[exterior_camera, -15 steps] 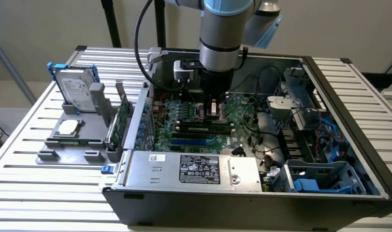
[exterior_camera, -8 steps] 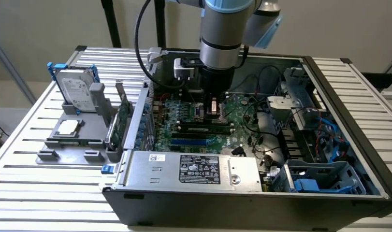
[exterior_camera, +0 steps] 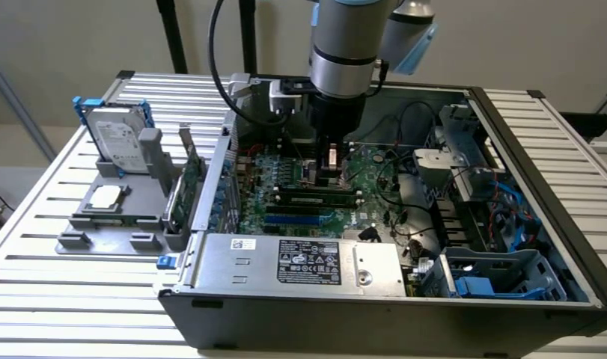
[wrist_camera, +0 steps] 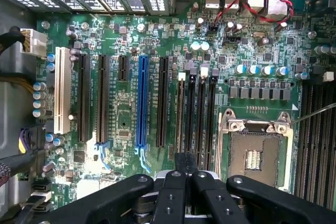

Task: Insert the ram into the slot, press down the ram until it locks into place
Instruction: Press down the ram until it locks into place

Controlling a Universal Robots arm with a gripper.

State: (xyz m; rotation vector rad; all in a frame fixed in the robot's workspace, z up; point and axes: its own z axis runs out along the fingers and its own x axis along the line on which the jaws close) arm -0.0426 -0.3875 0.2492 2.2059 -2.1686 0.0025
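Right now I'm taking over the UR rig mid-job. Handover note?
gripper: low inside the open PC case, over the motherboard, at one end of the black memory slots. It is closed and holds nothing.
ram: in the exterior view it appears to lie along one of those slots.
Done: the ram seems to be placed in a slot.
Left: nothing shows whether it is pressed fully down or the latches have locked.

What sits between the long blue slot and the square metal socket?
Wrist view: parallel long black slots lie between the blue slot and the metal socket.
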